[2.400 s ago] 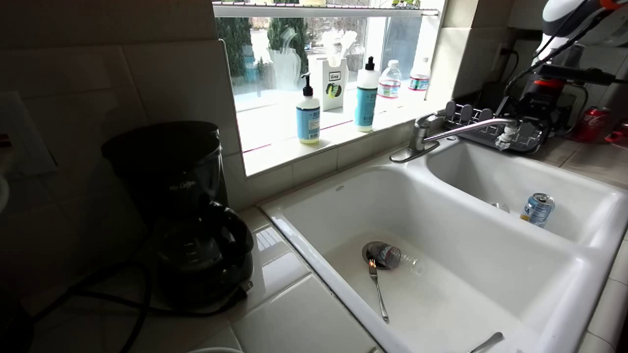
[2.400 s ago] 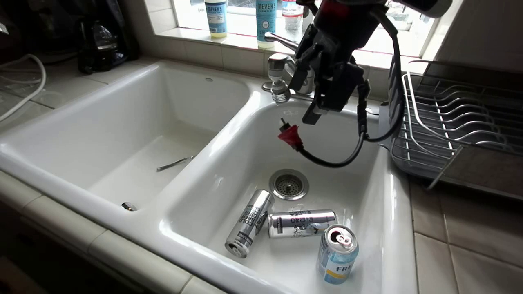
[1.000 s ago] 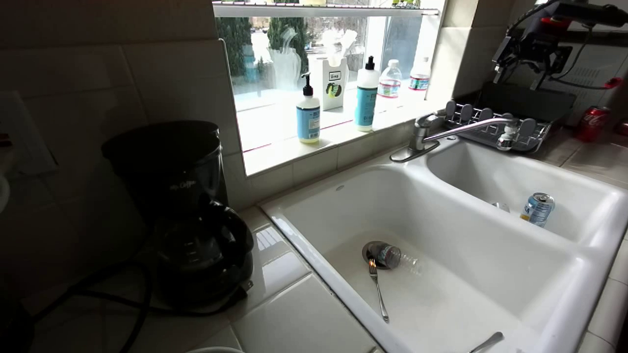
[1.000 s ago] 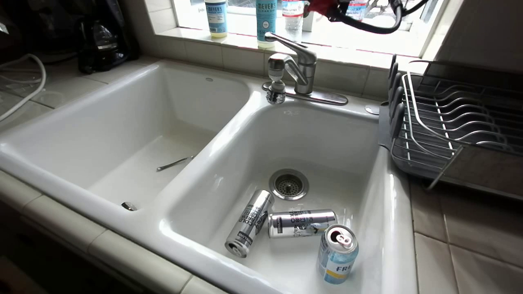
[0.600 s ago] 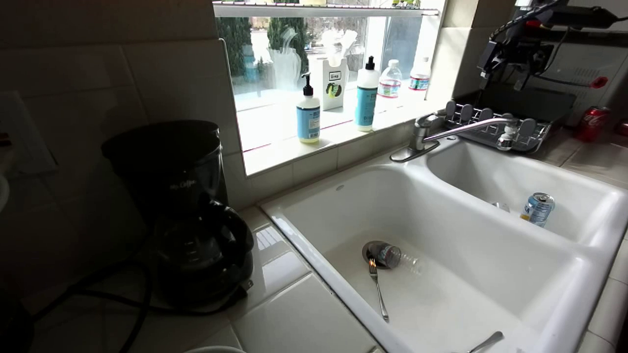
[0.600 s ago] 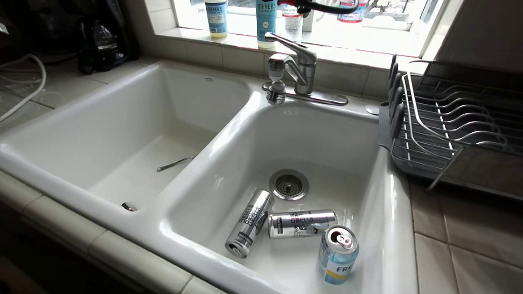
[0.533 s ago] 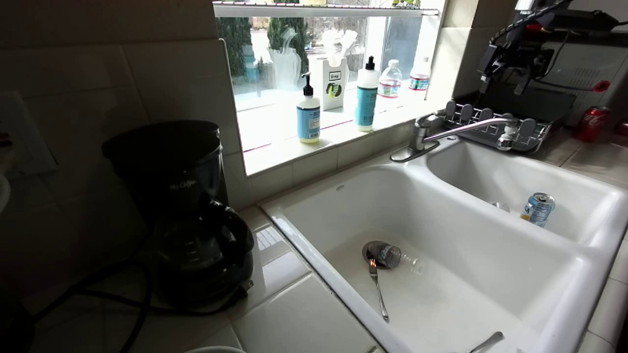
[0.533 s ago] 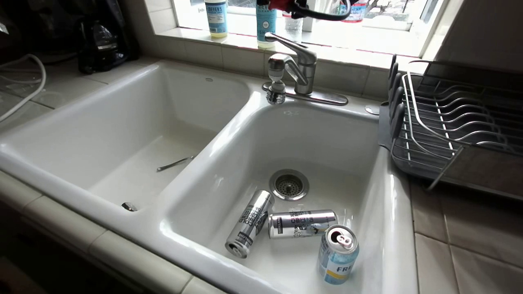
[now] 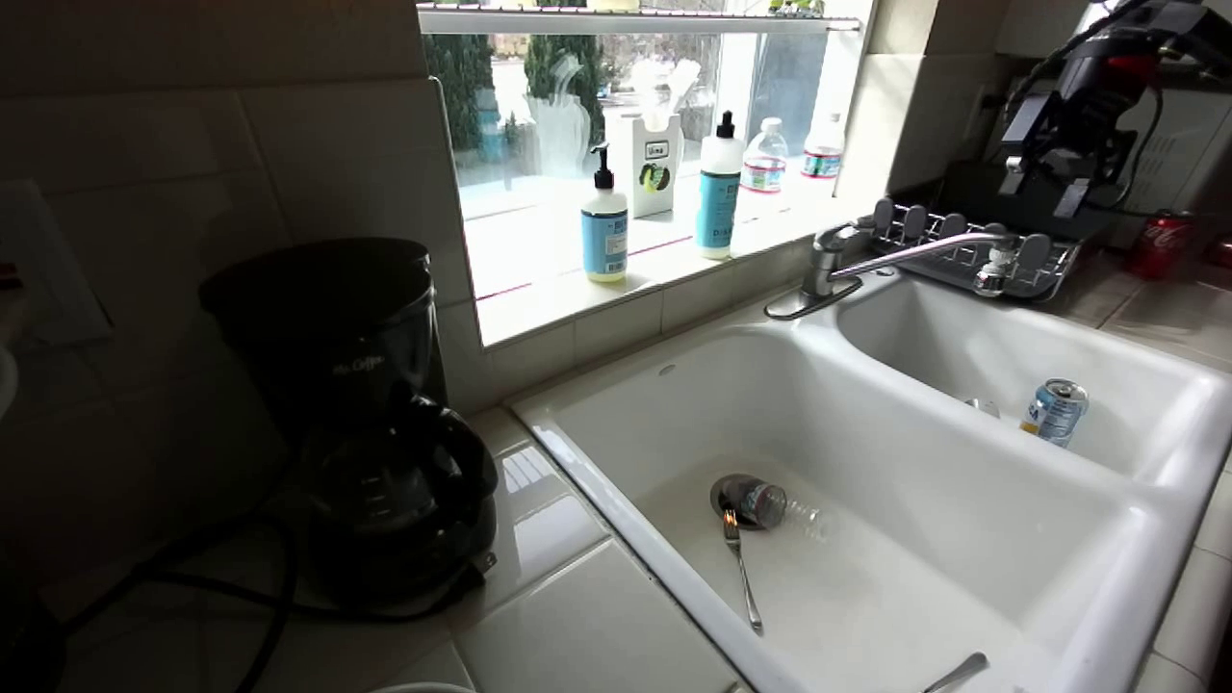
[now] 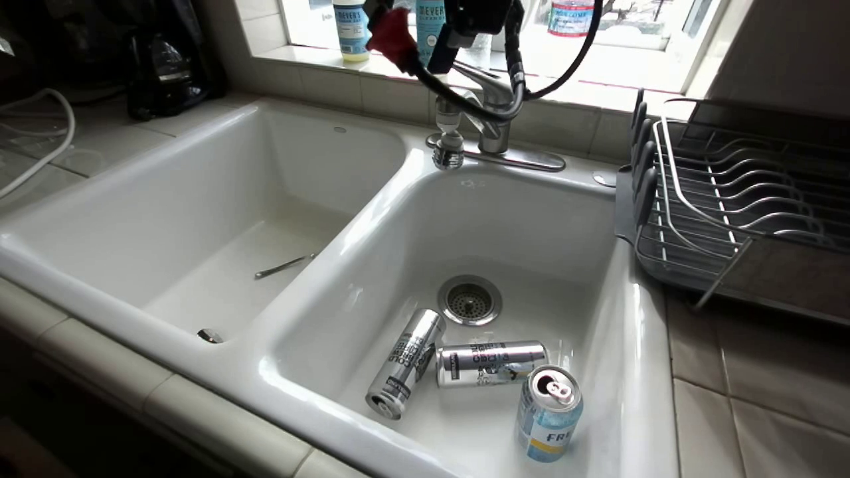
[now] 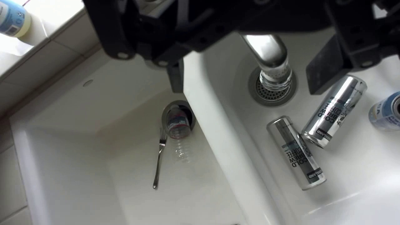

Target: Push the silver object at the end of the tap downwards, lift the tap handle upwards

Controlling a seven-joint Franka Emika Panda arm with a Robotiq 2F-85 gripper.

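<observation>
The silver cylindrical nozzle [image 10: 449, 151] hangs down: push judged done. Lifting the partly hidden chrome lever handle [image 10: 488, 81] seems left. The black 2-fingered gripper [image 11: 246, 90] stands spread.

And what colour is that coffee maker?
The coffee maker is mostly black with pale lettering; it shows best in an exterior view.

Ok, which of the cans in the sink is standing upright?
The blue can, standing with its opened top facing up; the two silver cans lie on their sides.
</observation>
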